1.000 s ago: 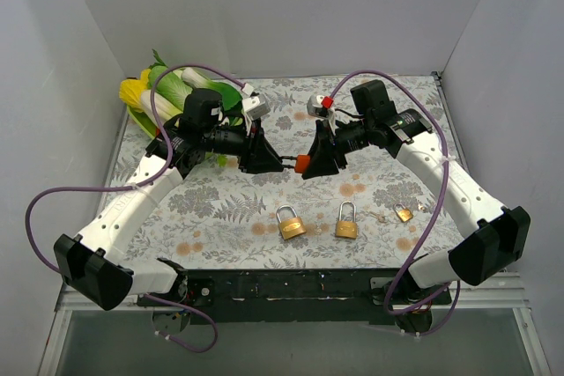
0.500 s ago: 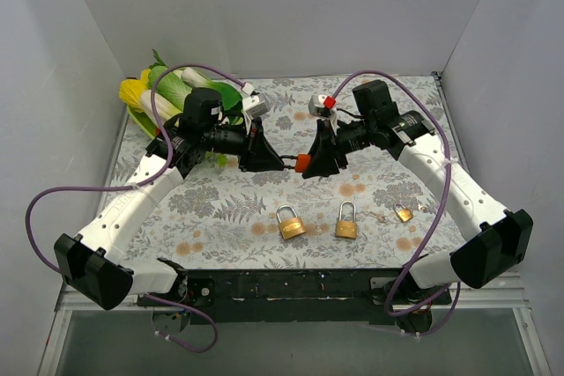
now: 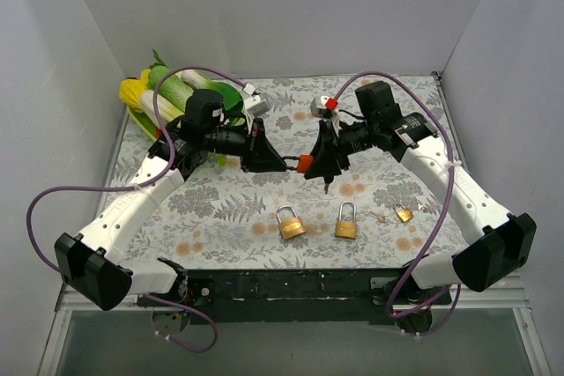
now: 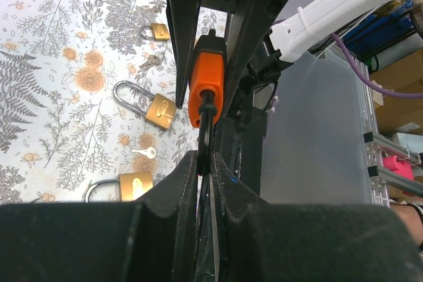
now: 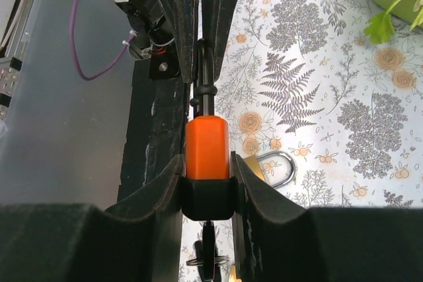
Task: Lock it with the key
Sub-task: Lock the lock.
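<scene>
An orange padlock with a black base hangs in the air between my two grippers, above the middle of the floral mat. My right gripper is shut on the padlock body. My left gripper is shut on its black shackle. In the right wrist view the shackle runs away from me into the left fingers. A dark key on a ring sticks out of the lock's base, close to the camera. In the left wrist view the orange body sits between the right fingers.
Two brass padlocks lie on the mat near the front, and a smaller one to the right. A small loose key lies between them. Green and yellow toy vegetables sit back left. A grey and red object is fixed on top of my right wrist.
Both grippers keep their hold on the orange padlock. The lock and the right gripper have barely moved.
</scene>
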Robot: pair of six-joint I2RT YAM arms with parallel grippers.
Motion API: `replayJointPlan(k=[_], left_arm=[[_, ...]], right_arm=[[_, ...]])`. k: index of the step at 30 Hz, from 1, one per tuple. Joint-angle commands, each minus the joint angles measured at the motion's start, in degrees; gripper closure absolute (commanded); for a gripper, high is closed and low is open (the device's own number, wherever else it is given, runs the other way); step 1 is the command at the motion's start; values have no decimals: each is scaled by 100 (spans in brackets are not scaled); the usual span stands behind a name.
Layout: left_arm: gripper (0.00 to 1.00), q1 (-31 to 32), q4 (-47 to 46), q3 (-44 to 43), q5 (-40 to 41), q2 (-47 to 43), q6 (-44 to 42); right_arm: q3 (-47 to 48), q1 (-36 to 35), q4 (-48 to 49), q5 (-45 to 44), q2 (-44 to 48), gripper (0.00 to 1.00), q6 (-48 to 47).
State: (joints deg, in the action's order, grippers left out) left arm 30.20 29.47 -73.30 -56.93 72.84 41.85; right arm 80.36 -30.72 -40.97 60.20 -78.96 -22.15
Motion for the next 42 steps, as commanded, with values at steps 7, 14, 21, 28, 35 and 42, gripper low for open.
replayJointPlan(k=[7, 14, 21, 28, 35, 42], left_arm=[[100, 593, -934, 202, 68, 11, 508], [100, 760, -1268, 290, 59, 99, 719], [100, 883, -1471, 413, 15, 125, 974], [100, 927, -1532, 606, -73, 64, 808], [100, 927, -663, 641, -117, -42, -211], [100, 971, -548, 589, -108, -77, -440]], right_arm=[[-46, -311, 731, 290, 205, 99, 159], [-90, -479, 1020, 378, 197, 99, 369], [-143, -540, 1399, 211, 241, 99, 554], [-170, -549, 1627, 711, 223, 99, 791], [146, -549, 741, 800, 109, 99, 160], [305, -540, 441, 1098, -93, 99, 88]])
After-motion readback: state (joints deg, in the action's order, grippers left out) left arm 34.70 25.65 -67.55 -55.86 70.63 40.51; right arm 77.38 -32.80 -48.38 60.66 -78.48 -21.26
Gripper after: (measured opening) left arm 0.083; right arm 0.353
